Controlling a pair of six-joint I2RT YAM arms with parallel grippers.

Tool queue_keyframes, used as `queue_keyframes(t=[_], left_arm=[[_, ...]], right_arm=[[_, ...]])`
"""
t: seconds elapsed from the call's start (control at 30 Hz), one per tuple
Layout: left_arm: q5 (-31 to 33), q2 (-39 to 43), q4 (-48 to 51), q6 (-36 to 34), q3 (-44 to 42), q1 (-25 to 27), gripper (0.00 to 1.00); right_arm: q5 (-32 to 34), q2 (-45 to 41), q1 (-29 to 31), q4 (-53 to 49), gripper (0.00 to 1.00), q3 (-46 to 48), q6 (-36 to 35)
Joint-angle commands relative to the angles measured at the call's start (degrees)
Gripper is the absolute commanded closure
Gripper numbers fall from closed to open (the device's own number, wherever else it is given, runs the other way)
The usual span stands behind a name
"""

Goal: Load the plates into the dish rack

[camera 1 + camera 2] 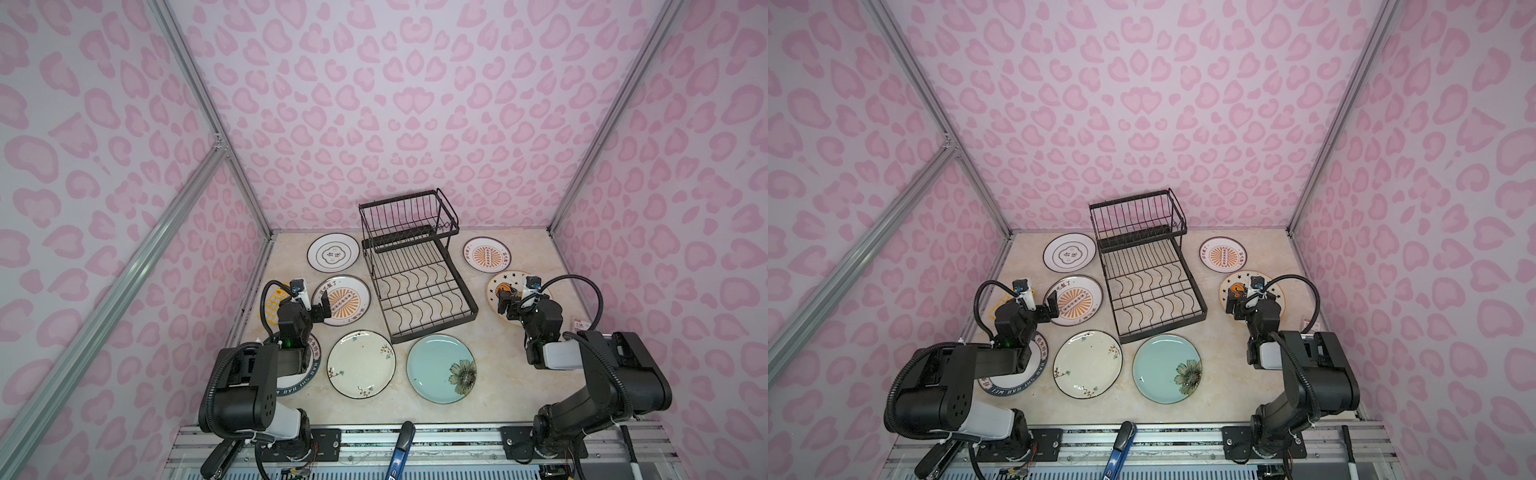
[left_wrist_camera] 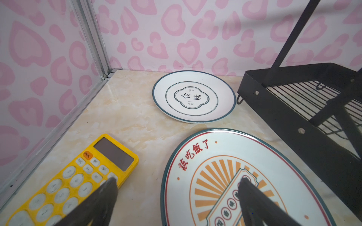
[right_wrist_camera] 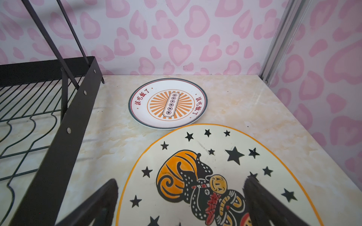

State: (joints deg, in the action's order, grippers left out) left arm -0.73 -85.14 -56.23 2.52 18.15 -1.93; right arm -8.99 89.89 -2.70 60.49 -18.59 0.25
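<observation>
While the dish rack (image 1: pixel 434 324) is standing at the back centre of the desk (image 1: pixel 498 374), slightly skewed, with its black wire basket raised at the rear and its flat tray with wavy dividers lying forward, all seven plates are lying flat on the desk around it, none in the slots.

- Left of the rack: the white black-ringed plate (image 1: pixel 333 252) is at the back. The left sunburst plate (image 1: pixel 351 299) is just in front of it, with orange rays and red characters near the rim.
- In front of the rack: the cream floral plate (image 1: pixel 360 364) and the pale blue plate (image 1: pixel 441 369) with a dark flower are side by side, not touching.
- Right of the rack: the right sunburst plate (image 1: pixel 486 254) is at the back. Nearer is the starred yellow-rimmed plate (image 3: pixel 205 176), showing a pumpkin figure.
- Front left: the dark-green-rimmed lettered plate (image 1: pixel 297 384) is mostly hidden under the left arm.

The left arm is holding a bent pose, forearm pointing toward the back wall and wrist tipped down. The left gripper (image 2: pixel 178 183) is hovering low over the edge of the left sunburst plate. Its fingers (image 2: pixel 101 199) are standing wide apart and holding nothing, one over a yellow calculator (image 2: pixel 78 176) and one over the plate.

The right arm is mirroring that pose. The right gripper (image 3: pixel 181 182) is hanging above the starred plate, fingers (image 3: pixel 260 195) spread wide and gripping nothing. Neither gripper is touching its plate.
</observation>
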Motion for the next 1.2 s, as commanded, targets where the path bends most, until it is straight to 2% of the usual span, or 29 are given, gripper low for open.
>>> queue_keyframes(t=[0.0,0.13,0.23,0.33,0.43,0.53,0.67,0.8,0.97,1.17], left_arm=[[0.65,0.43,-0.64,-0.5,0.67,0.0,0.02],[0.64,0.51,-0.68,-0.5,0.54,-0.02,0.02],[0.07,1.35,0.41,-0.89,1.01,0.09,0.02],[3.07,6.92,13.57,-2.75,5.03,2.41,0.02],[6.74,12.6,17.9,-0.19,4.7,3.79,0.02],[10.97,18.24,25.22,2.37,6.95,4.56,0.02],[11.42,24.94,33.21,6.38,11.74,6.2,0.02],[9.4,29.43,39.34,10.41,15.4,7.33,0.02],[5.26,32.37,43.33,16.31,16.69,8.78,0.02],[10.23,33.9,48.8,18.54,17.55,13.14,0.02]], right_arm=[[0.79,0.2,0.06,0.48,0.01,0.2,-0.12],[4.5,-0.04,0.62,-0.12,0.01,-0.04,0.46],[10.42,-1.48,2.4,-3.88,0.01,-1.52,0.43],[15.16,-6.14,3.67,-11.97,0.01,-4.03,0.36],[20.79,-11.31,4.41,-18.85,0.01,-5.66,1.93],[21.74,-16.09,4.29,-29.38,0.01,-9.72,5.69],[19.48,-20.98,4.21,-44.44,0.01,-16.67,10.02],[12.41,-24.12,2.57,-56.32,0.01,-22.41,13.47],[3.56,-26.72,-1.91,-62.98,0.01,-24.57,19.16],[-7.95,-26.14,-10.7,-68.48,0.01,-25.64,22.69]])
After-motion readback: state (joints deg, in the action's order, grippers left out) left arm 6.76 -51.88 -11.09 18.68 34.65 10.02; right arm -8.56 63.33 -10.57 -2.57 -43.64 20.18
